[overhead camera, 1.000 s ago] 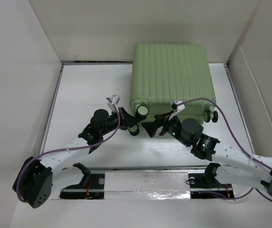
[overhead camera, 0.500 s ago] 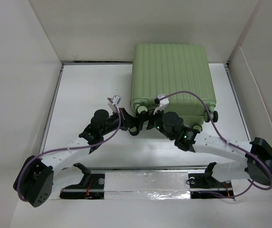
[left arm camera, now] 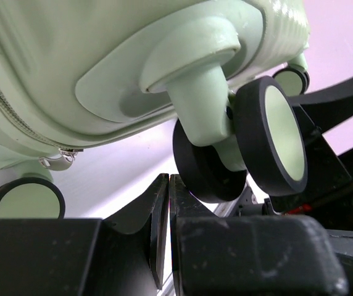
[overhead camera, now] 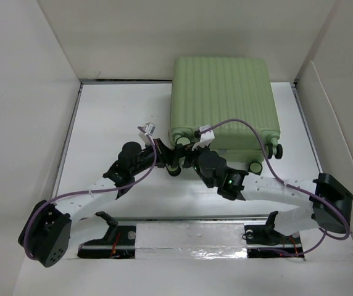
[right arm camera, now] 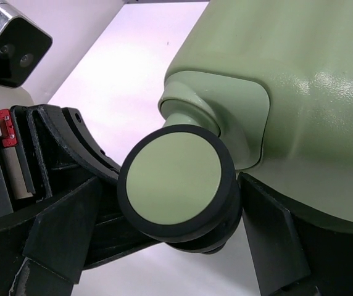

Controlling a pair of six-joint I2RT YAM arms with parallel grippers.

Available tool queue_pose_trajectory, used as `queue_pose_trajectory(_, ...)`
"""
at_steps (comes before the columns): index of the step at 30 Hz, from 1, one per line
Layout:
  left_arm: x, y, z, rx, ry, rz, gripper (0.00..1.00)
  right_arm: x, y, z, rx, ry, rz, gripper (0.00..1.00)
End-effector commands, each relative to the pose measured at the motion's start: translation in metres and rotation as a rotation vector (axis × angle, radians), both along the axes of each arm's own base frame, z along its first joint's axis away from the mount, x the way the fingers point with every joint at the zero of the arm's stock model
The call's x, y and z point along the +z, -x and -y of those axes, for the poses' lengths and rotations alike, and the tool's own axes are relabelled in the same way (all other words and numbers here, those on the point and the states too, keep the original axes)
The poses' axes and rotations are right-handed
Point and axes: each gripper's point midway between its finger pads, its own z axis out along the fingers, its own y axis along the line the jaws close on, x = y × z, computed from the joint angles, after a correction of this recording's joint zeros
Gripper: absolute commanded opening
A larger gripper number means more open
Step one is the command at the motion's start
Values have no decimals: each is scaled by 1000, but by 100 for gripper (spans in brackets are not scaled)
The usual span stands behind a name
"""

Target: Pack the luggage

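Observation:
The luggage (overhead camera: pixel 223 98) is a light green ribbed suitcase lying shut at the back of the table. Its near-left caster wheel (right arm camera: pixel 173 182) has a black tyre and a pale green face. My right gripper (right arm camera: pixel 169 180) is open, with one finger on each side of this wheel. In the top view the right gripper (overhead camera: pixel 186 152) is at the suitcase's near-left corner. My left gripper (left arm camera: pixel 168 188) is shut and empty, its tips just below the same double wheel (left arm camera: pixel 269 142). In the top view the left gripper (overhead camera: pixel 166 158) is right beside the right one.
The suitcase zipper pull (left arm camera: pixel 56 161) hangs near another wheel (left arm camera: pixel 25 198). The right-hand wheels (overhead camera: pixel 278 150) stick out at the suitcase's near-right corner. White walls (overhead camera: pixel 22 92) enclose the table. A foil-taped rail (overhead camera: pixel 189 237) runs along the near edge.
My right arm has shifted a little left at the suitcase's near-left wheel. The left arm has stayed where it was.

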Motion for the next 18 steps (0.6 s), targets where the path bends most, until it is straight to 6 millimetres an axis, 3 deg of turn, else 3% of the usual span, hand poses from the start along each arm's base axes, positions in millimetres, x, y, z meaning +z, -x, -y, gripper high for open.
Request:
queue_pose_trajectory(1, 41, 10, 11, -79, 104, 126, 2, 27, -23, 11, -149, -58, 50, 90)
queue_pose_trajectory(5, 41, 10, 11, -78, 102, 126, 2, 22, -28, 15, -202, -62, 49, 77)
queue_pose_trajectory(6, 40, 11, 11, -80, 100, 124, 2, 22, -29, 15, -210, -67, 49, 65)
queue_pose_trajectory(8, 40, 10, 10, -76, 95, 126, 2, 24, -32, 17, -237, -87, 59, 53)
queue_pose_trajectory(9, 38, 10, 10, -74, 91, 120, 2, 24, -30, 16, -240, -91, 63, 38)
queue_pose_trajectory(13, 36, 10, 6, -59, 75, 122, 2, 27, -30, 20, -273, -118, 83, 22)
queue_pose_trajectory(17, 28, 5, -5, 4, 22, 121, 2, 31, -24, 16, -234, -124, 96, 18)
queue_pose_trajectory(18, 18, 0, -13, 58, -16, 101, 4, 33, -23, 16, -229, -124, 98, 17)
